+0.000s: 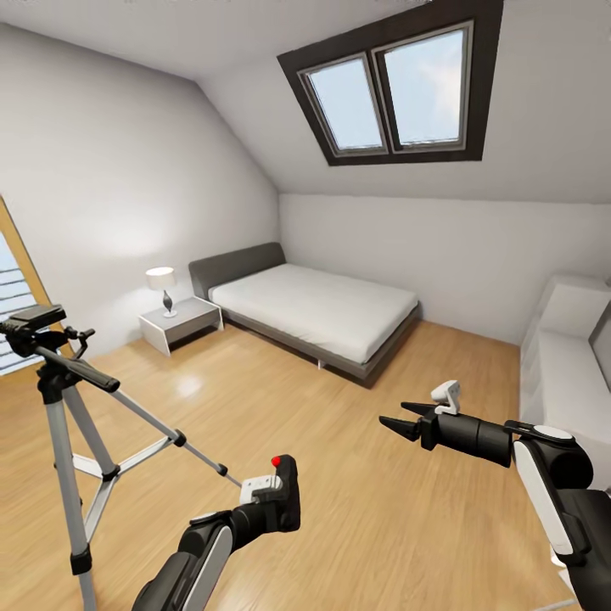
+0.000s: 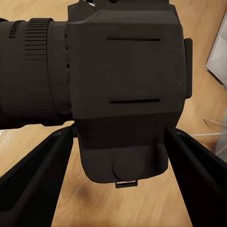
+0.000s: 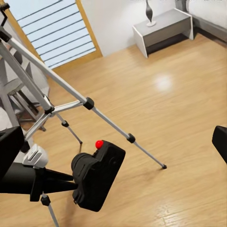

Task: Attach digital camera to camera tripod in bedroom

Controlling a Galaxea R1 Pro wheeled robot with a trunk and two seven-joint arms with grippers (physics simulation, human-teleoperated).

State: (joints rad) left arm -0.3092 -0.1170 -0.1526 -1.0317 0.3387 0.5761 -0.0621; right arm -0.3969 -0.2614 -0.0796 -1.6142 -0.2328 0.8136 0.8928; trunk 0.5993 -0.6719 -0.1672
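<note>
The digital camera (image 1: 288,482), black with a red button on top, is held low over the wood floor with my left gripper (image 1: 273,509) shut on it. In the left wrist view the camera body (image 2: 127,80) sits between the two dark fingers (image 2: 33,184), lens barrel to one side. The camera tripod (image 1: 64,399) stands at the left on silver legs, its black head (image 1: 34,327) well above and left of the camera. The right wrist view shows the camera (image 3: 97,177) near a tripod leg (image 3: 111,124). My right gripper (image 1: 397,417) hangs open and empty at the right.
A grey bed (image 1: 322,314) with a white mattress stands against the far wall, a white nightstand (image 1: 180,321) with a lamp beside it. White furniture (image 1: 568,365) lines the right side. A blinded window (image 1: 13,297) is behind the tripod, and a skylight (image 1: 395,85) is overhead.
</note>
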